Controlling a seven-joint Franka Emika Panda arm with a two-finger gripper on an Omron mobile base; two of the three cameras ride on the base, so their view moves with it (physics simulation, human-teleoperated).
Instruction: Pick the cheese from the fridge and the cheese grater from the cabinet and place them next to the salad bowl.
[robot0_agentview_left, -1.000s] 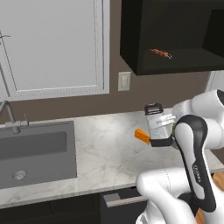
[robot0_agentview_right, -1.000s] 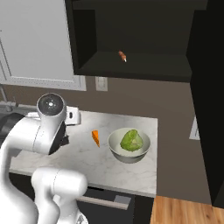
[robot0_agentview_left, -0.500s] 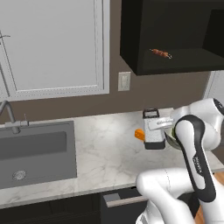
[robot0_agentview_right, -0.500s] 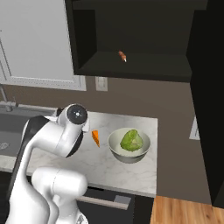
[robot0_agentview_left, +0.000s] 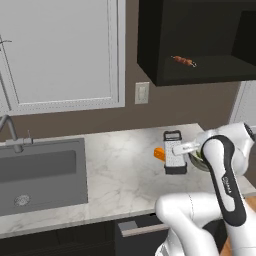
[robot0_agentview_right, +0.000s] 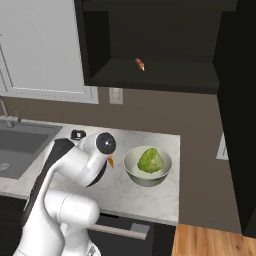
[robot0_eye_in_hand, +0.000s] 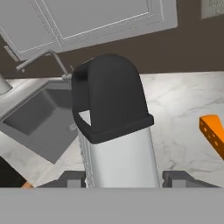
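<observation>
On my screens, itemised: cheese grater (robot0_agentview_left: 174, 152) — silver-grey, black handle on top, held upright in the gripper above the marble counter (robot0_agentview_left: 115, 170) at centre right of the left base view; in the hand view it sits at dead centre, its handle uppermost. Gripper (robot0_eye_in_hand: 122, 178) — I see its two dark tips low in the hand view, one on each side of the grater's body, close against the metal, holding it. Cheese (robot0_agentview_left: 159, 153) — small orange wedge, lying on the counter just left of the grater, partly hidden behind it; in the hand view it shows at the right edge. Salad bowl (robot0_agentview_right: 148, 166) — pale cream, green leaves inside, at centre of the right base view, just right of the arm's wrist and the cheese. Cabinet (robot0_agentview_left: 195, 40) — dark, open-fronted, upper right of the left base view, with a thin brown skewer (robot0_agentview_left: 184, 61) on its floor. Sink (robot0_agentview_left: 40, 172) — grey basin at lower left of the left base view, faucet at its far edge.
</observation>
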